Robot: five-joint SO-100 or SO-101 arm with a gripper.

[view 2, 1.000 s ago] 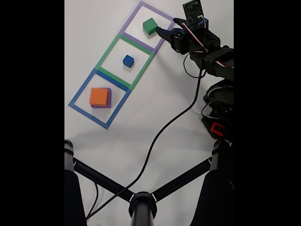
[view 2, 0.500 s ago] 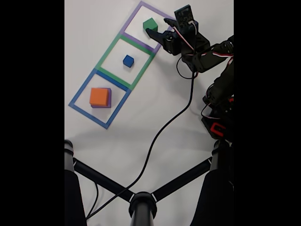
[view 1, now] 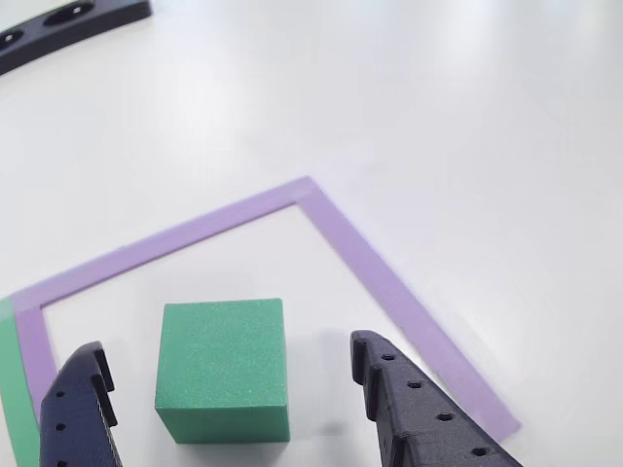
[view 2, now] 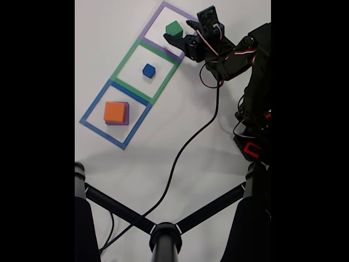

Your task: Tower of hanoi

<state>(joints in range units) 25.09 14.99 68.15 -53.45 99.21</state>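
Since a second ago, the black arm has swung left in the fixed view, carrying its gripper (view 2: 181, 31) from the outer edge of the purple tape square (view 2: 184, 13) inward until its fingers flank the green block (view 2: 174, 28); the blocks themselves have not shifted.

From the other view, the green block (view 1: 223, 370) sits on the white table (view 1: 467, 126) inside the purple tape square (view 1: 375, 268), between two dark, hole-studded fingers (view 1: 414, 413). One finger stands to the block's left, the other to its right, each with a clear strip of table between it and the foam. The gripper (view 1: 224, 358) is spread wide, holding nothing.

Looking at the fixed view, the arm reaches from its base at the right edge, bent at the elbow, wrist angled toward the far-left, with a small circuit board on top and a black cable (view 2: 185, 147) trailing down across the table.

Nearer, the blue cube (view 2: 149, 70) lies in the green tape square (view 2: 121, 68). Nearest, the salmon-orange block (view 2: 115, 112) rests on top of the purple block (view 2: 126, 114), inside the blue tape square (view 2: 94, 105).
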